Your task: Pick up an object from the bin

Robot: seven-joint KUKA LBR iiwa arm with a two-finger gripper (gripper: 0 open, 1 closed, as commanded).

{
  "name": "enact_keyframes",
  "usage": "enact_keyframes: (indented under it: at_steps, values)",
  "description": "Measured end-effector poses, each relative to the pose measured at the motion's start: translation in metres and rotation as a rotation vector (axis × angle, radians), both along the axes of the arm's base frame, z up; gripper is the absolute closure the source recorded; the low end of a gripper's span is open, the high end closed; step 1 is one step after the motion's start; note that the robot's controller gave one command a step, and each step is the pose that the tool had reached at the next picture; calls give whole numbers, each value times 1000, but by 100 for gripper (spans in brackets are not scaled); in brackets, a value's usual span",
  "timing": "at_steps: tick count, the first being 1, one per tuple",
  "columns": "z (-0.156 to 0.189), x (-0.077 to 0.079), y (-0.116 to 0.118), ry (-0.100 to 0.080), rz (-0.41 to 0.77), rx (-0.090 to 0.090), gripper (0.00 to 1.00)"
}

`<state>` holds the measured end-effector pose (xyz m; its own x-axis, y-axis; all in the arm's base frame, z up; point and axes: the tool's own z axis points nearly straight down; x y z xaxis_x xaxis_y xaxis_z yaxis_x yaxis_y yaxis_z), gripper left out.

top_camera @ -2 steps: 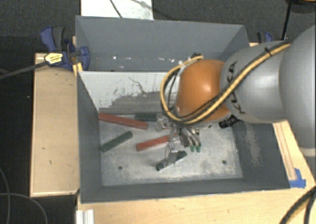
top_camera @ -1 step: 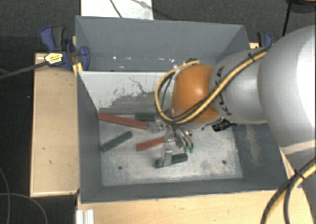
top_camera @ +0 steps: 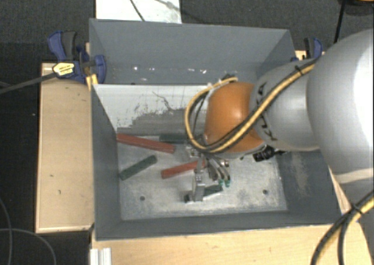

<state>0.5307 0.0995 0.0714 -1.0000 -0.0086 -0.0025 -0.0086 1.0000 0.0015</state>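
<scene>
Far to the left of the claw, a dark green bar (top_camera: 138,167) is lying flat and slanted on the floor of the grey bin (top_camera: 257,191). Beyond it a long red-brown stick (top_camera: 145,142) is stretching toward the claw, with a darker stick (top_camera: 173,138) showing at its right-hand end. Closer in, a short red stick (top_camera: 178,170) is pointing its right end at the claw's left side; whether the two are touching I cannot tell. The claw (top_camera: 210,182) itself is hanging low beneath the orange wrist cover (top_camera: 231,119), close above the bin floor. I cannot tell how wide it is standing or whether it is gripping anything, since its metal parts are merging with what is lying under them. On its near side another dark green bar is lying right at its tip, and I am judging this the likeliest thing to be picked. The bar's right end (top_camera: 224,184) is showing just to the claw's right. Doing this step well is, in my judgement, calling for centring across the bar's narrow width and going fully down to the floor before closing, as the bar is looking flat and low. The red stick's end is crowding one side, so it is risking being pinched or dragged along.
</scene>
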Motion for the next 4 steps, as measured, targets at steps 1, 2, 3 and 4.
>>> enact_keyframes:
  at_steps: [1, 2, 3, 4]
  values:
    - [-1, 16, 1, -2, 8, 0, 0]
    - [0, 0, 0, 2, 0, 0, 100]
    - [0, 0, 0, 2, -1, 0, 100]
    - [6, -2, 0, 8, -2, -1, 100]
